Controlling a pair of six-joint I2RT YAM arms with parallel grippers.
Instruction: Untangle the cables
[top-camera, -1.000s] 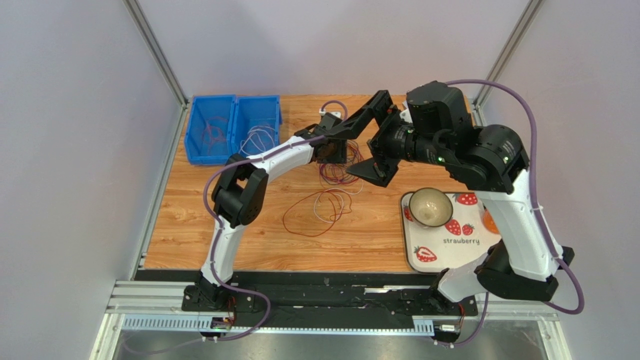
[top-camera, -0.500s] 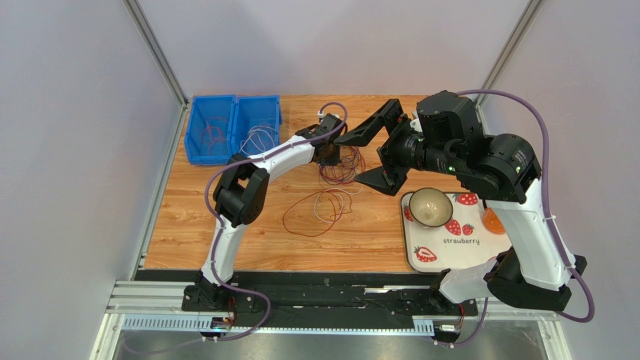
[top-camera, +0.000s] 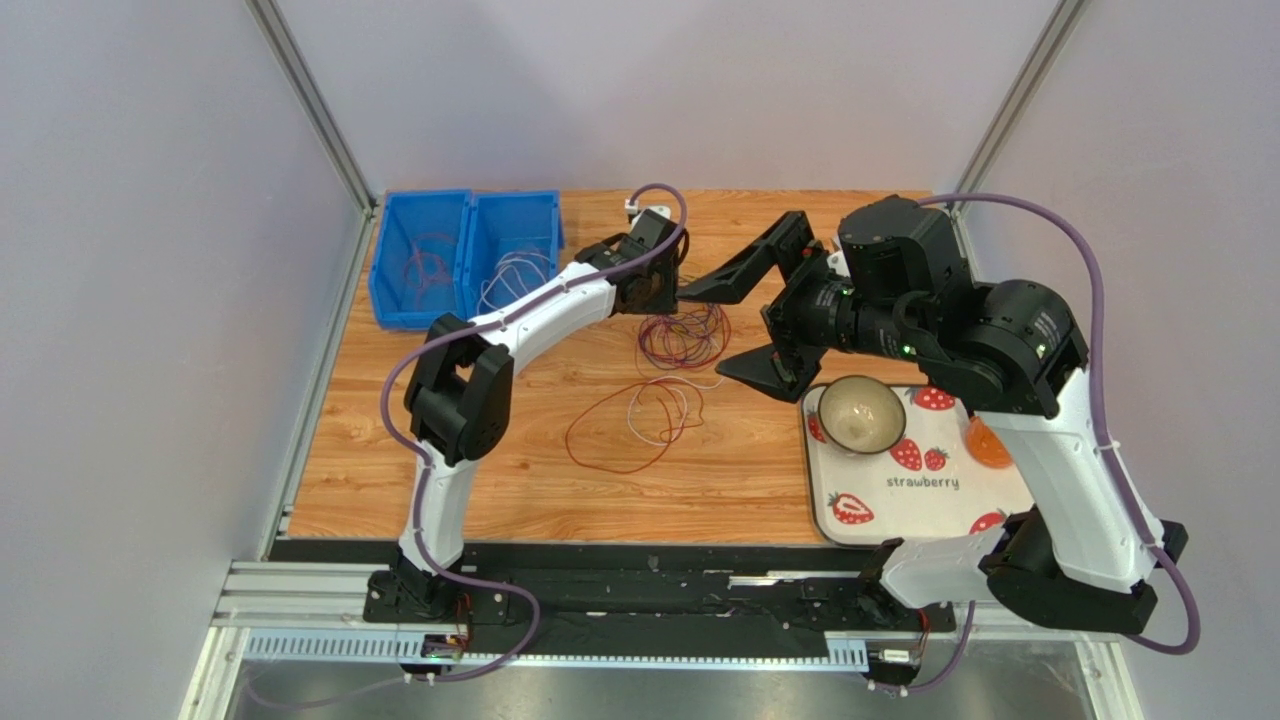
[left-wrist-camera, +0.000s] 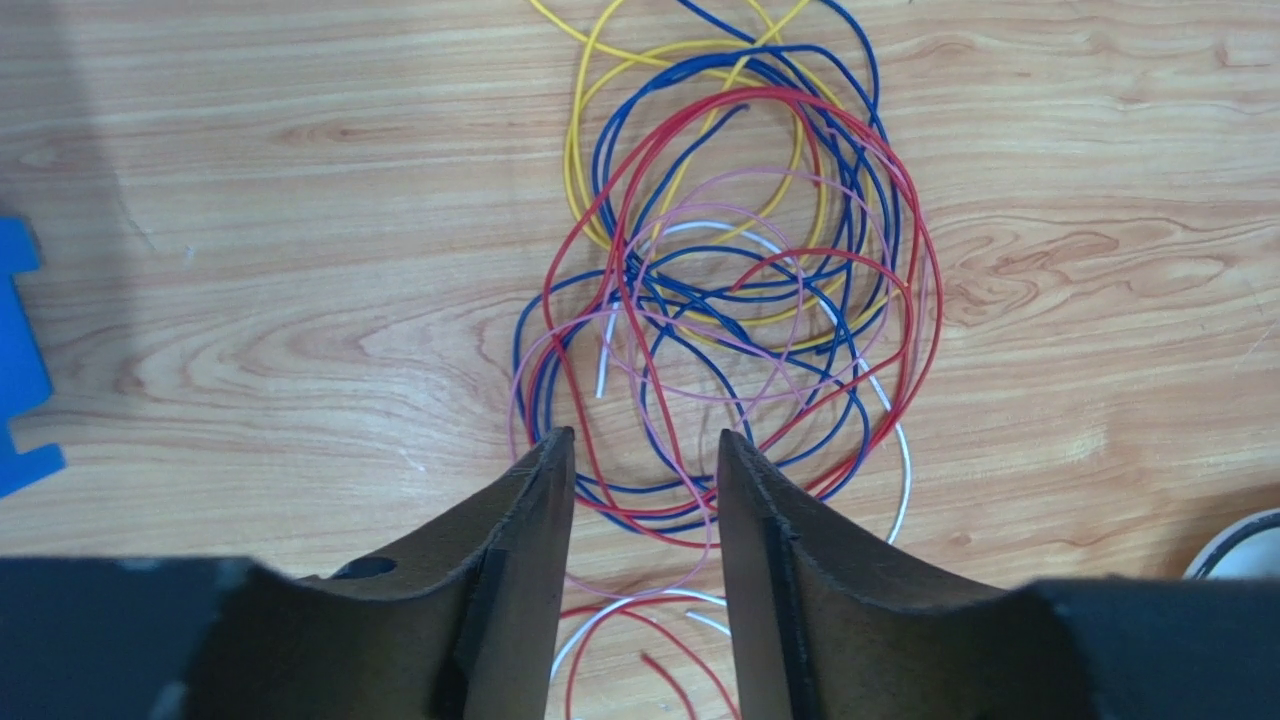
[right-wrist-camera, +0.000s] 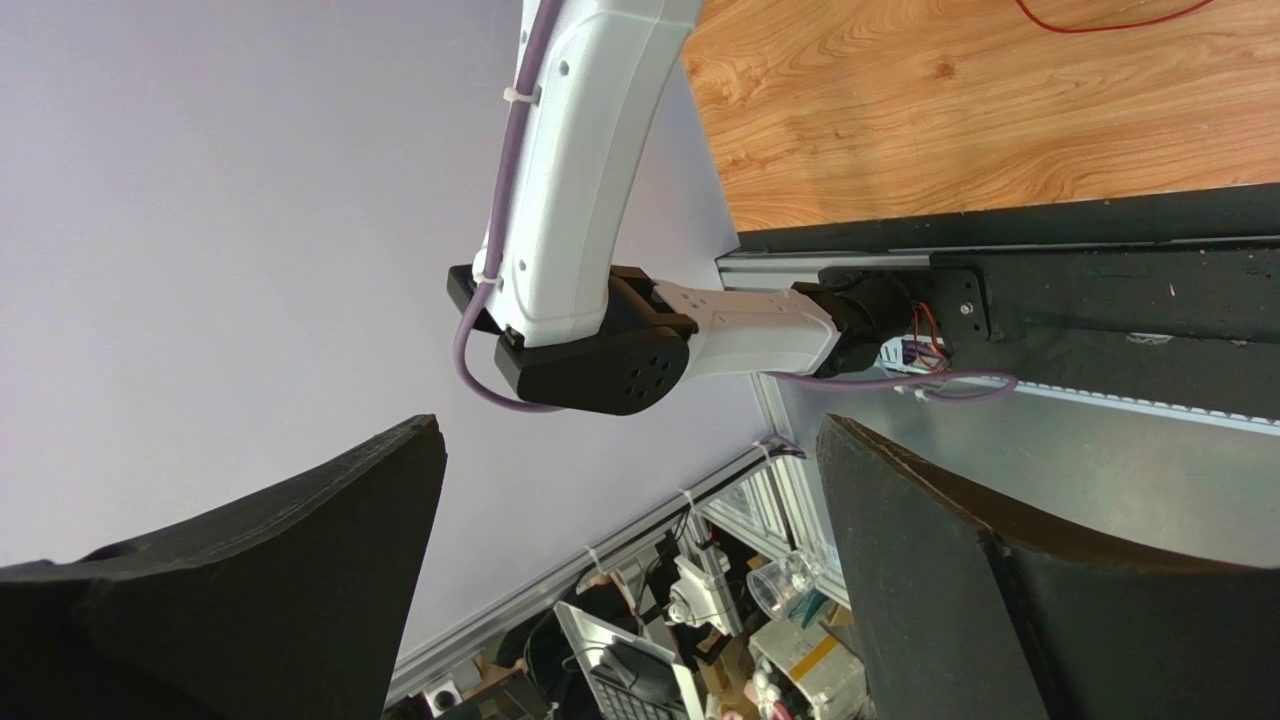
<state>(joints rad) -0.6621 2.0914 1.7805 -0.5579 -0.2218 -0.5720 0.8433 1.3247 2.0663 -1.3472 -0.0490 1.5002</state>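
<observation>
Lying knotted on the wooden surface (left-wrist-camera: 226, 225), the cables (left-wrist-camera: 721, 300) sit just ahead of the left gripper (left-wrist-camera: 643, 450), narrowly parted and empty. It has drawn back from the tangle while the right gripper (top-camera: 706, 326), wide open and empty, has barely moved, so the untangling likely still lies ahead.

The wooden table (top-camera: 361, 450) carries cables (top-camera: 676, 339), blue bins (top-camera: 470, 248) and a strawberry tray (top-camera: 906, 510).

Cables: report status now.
Left gripper open over tangled cables, holding nothing. Right gripper wide open, empty. Nothing in the way.
</observation>
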